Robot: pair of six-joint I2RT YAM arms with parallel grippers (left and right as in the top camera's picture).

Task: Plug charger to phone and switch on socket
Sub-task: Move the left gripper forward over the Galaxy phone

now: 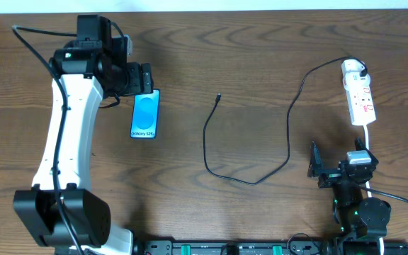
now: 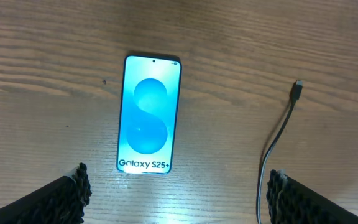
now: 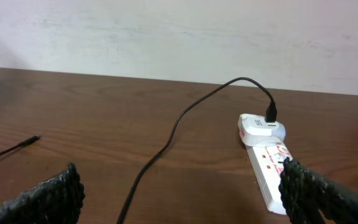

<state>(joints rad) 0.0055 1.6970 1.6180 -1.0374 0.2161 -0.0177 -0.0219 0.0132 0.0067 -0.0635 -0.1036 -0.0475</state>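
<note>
Phone [image 1: 144,114] [image 2: 149,114] lies flat on the bench [image 1: 261,42], screen up and lit blue, "Galaxy S25+" legible. Left tool [image 2: 180,186] hovers well above the phone, spread wide and gripping nothing; in the wrist view the phone lies ahead between its two fingers with no contact. Charger cable [image 1: 250,177] is well to the right of the phone. Its connector tip [image 1: 219,97] [image 2: 298,87] is loose on the bench, near the phone but clearly apart from it and not plugged in. From the tip the cable loops away from the phone and ends at the white plug [image 1: 353,69] [image 3: 261,127], seated in the far end of the socket strip [image 1: 360,99] [image 3: 269,177]. The strip is across the bench from the phone, red marks on its face; can't tell the switch position. Right tool [image 3: 180,186] is also far from the phone, near the strip's near end, spread wide and empty. The strip's white cord [image 1: 368,134] runs back by the right arm.
</note>
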